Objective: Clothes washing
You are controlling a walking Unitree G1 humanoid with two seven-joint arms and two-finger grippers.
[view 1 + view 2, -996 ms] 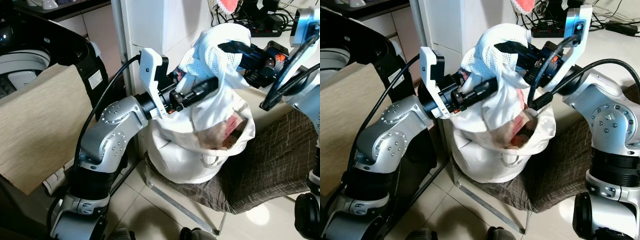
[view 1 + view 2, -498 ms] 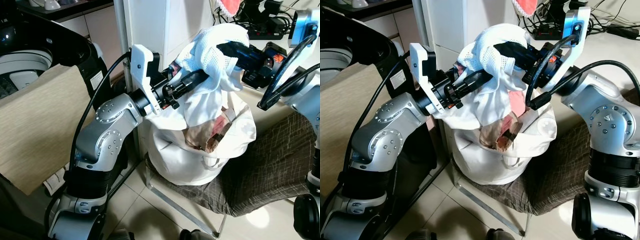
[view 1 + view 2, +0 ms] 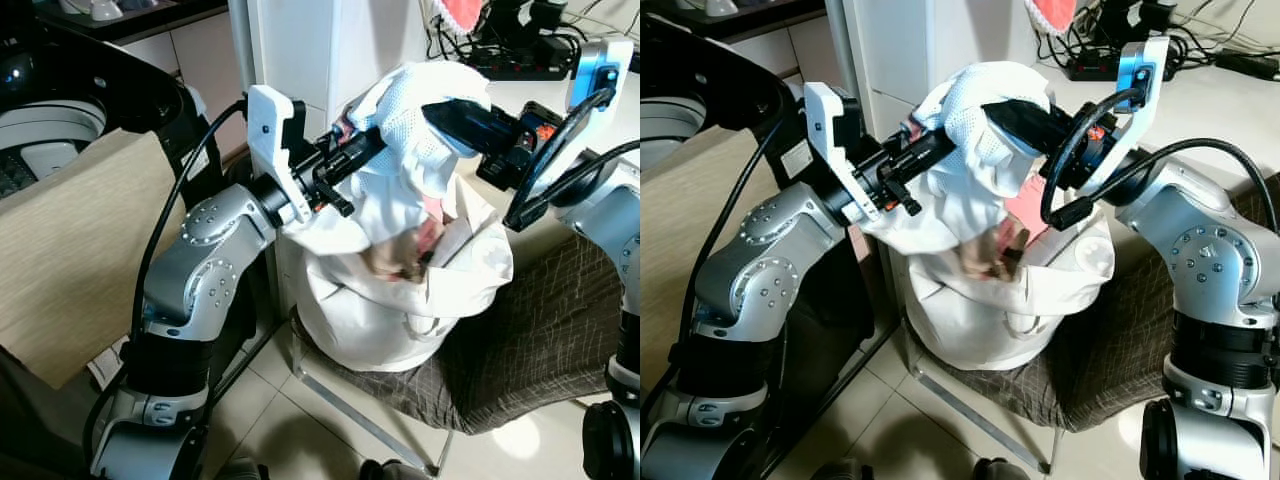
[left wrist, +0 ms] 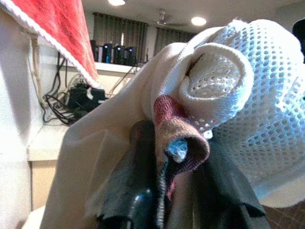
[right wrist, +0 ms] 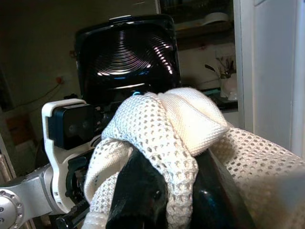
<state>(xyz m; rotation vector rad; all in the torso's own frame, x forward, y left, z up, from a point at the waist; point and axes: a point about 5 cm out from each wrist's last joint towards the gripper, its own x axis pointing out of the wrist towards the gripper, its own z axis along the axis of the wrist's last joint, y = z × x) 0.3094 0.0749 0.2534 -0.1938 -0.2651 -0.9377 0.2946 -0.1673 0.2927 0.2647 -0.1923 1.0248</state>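
A white laundry bag (image 3: pixel 370 300) stands open on a chair with a brown cushion (image 3: pixel 540 320). Above its mouth both grippers hold up a bundle of white mesh garment (image 3: pixel 415 95). My left gripper (image 3: pixel 372 142) comes in from the left, shut on the bundle's folds and on a reddish-brown cloth (image 4: pixel 176 138) pinched between its fingers (image 4: pixel 138 186). My right gripper (image 3: pixel 438 110) reaches in from the right, shut on the mesh garment (image 5: pixel 157 138), which drapes over its fingers (image 5: pixel 138 200). Pink and brown clothes (image 3: pixel 415 255) hang down into the bag.
A black top-loading washing machine (image 3: pixel 50 110) stands at the left, its raised lid (image 5: pixel 126 52) facing the bundle. A tan board (image 3: pixel 70 250) leans in front of it. A white cabinet (image 3: pixel 330 50) is behind the bag. Cables and a power strip (image 3: pixel 520 60) lie on the counter at the right.
Both grippers have held up the mesh bundle and carried it a little to the left. The brown and pink clothes still hang down into the bag's mouth.
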